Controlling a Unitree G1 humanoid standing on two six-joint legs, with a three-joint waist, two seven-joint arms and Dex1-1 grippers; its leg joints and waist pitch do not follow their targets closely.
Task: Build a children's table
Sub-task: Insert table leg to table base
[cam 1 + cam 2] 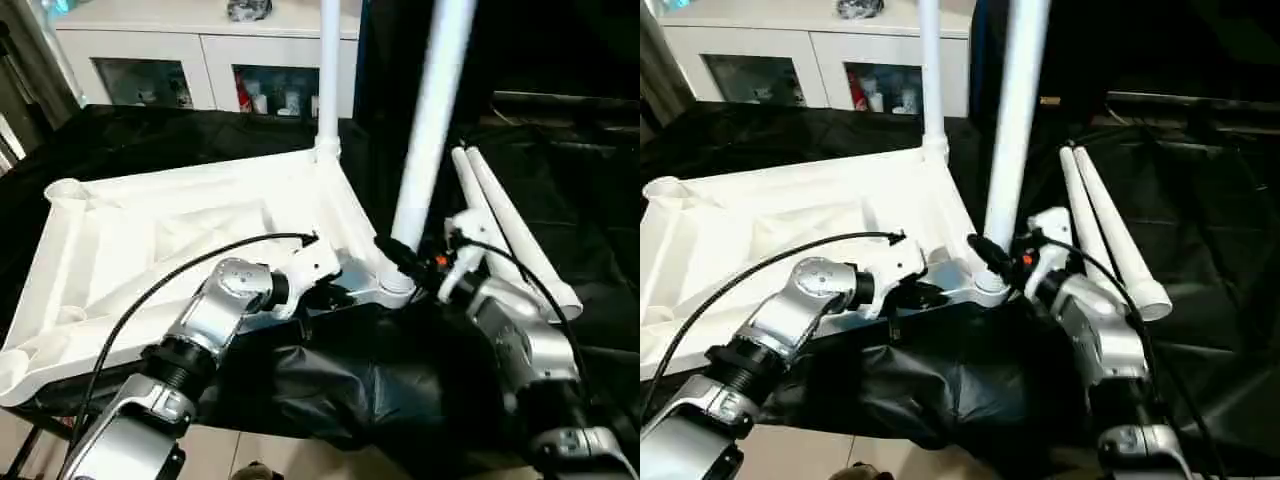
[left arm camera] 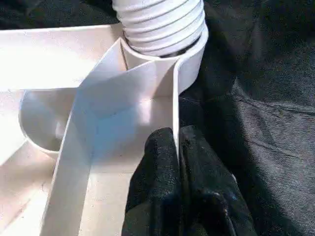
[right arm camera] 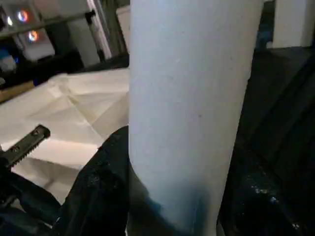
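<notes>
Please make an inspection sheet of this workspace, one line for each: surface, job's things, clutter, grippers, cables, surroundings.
Surface: work table draped in black cloth.
Job's things: tabletop upside down; far leg upright in its socket; near leg in the near corner socket, tilted; two spare legs lying on the cloth.
Clutter: nothing seen.
Grippers: left gripper shut on the tabletop's rim; right gripper shut on the near leg.
Cables: black cable along each arm.
Surroundings: white cabinet behind.

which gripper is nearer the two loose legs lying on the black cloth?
Right. The right gripper, closed around the near leg above its socket, sits beside the two loose legs. The left gripper pinches the tabletop rim, farther away.
</notes>
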